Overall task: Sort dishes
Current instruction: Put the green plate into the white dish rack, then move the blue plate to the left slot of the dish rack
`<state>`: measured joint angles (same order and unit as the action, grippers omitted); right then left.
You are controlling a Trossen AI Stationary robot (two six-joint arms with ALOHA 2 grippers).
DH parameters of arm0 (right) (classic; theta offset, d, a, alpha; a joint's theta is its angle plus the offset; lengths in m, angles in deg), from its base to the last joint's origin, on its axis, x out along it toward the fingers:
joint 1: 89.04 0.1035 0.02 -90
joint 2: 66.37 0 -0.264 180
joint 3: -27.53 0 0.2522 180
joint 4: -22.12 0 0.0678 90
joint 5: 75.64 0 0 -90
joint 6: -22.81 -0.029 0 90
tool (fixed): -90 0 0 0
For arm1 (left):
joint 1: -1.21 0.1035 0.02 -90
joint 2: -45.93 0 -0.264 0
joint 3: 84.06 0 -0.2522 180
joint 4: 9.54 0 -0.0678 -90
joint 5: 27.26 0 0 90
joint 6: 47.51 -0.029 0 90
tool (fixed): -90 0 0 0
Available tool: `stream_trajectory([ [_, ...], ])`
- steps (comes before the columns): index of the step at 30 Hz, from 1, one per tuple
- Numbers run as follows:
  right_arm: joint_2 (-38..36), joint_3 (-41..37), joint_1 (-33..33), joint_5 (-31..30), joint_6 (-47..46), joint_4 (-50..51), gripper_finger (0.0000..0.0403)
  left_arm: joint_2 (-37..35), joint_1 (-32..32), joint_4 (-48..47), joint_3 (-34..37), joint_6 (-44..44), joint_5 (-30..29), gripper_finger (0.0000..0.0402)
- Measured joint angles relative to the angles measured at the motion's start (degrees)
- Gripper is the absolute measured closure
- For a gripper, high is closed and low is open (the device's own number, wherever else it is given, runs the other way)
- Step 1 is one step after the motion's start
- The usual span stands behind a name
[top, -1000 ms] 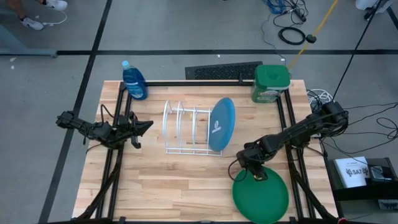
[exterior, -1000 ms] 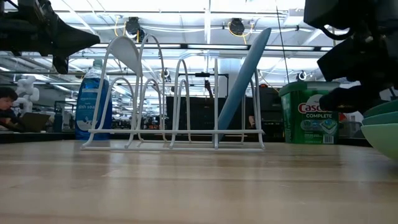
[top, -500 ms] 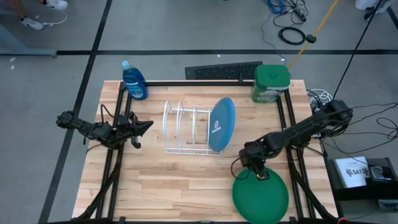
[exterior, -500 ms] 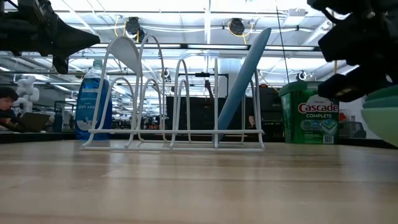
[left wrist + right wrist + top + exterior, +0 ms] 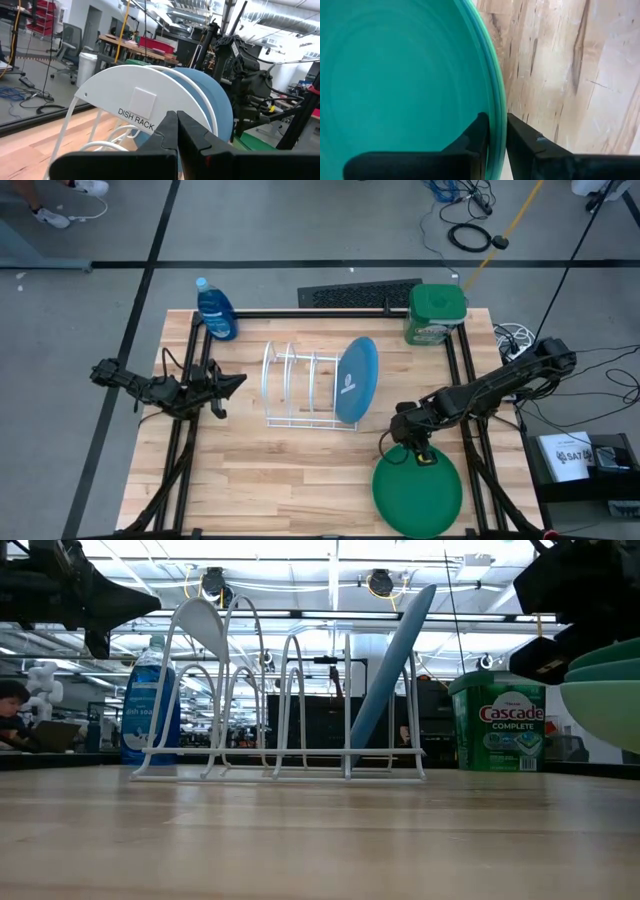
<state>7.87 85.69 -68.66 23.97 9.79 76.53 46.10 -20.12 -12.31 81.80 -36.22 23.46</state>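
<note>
Plate pickup underway.
Right gripper pinching plate by near rim, raised for racking; left gripper closed, empty.

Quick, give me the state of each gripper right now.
Left gripper: shut, empty, beside the white wire rack.
Right gripper: shut on the dark green plate rim.

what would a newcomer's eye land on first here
Probably the blue plate leaning in the right end slot of the white wire rack at the table's middle. Next, the right gripper pinching the rim of the dark green plate at the near right edge.
</note>
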Motion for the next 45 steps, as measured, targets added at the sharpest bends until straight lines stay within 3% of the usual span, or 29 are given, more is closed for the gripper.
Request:
stream_trajectory([
  [8,0.37,-0.02,0.04,-0.59,-0.35,-0.82,0.035,-0.01,0.0,0.0,0.0,0.02,0.0,0.0402],
  [20,0.24,2.92,-0.02,-3.25,1.22,1.52,0.0221,-0.01,0.0,-0.04,0.0,0.07,0.0,0.0402],
  [24,0.24,10.77,-0.02,-10.52,4.11,9.39,0.0209,0.0,-0.01,-0.04,0.01,0.07,-0.01,0.0402],
  [29,0.2,23.08,-0.02,-27.06,10.54,17.18,0.0218,0.0,0.0,-0.02,0.0,0.19,0.0,0.0402],
  [34,0.11,29.47,0.02,-40.04,27.93,17.63,0.0229,0.0,0.0,-0.02,0.01,0.2,0.0,0.0402],
  [39,1.4,29.66,-1.44,-43.17,46.58,15.71,0.0222,0.0,-0.01,0.0,0.0,0.24,0.0,0.0402],
  [45,5.49,29.66,-3.43,-50.33,56.75,11.51,0.0221,0.0,-0.01,0.0,0.0,0.26,0.01,0.0402],
])
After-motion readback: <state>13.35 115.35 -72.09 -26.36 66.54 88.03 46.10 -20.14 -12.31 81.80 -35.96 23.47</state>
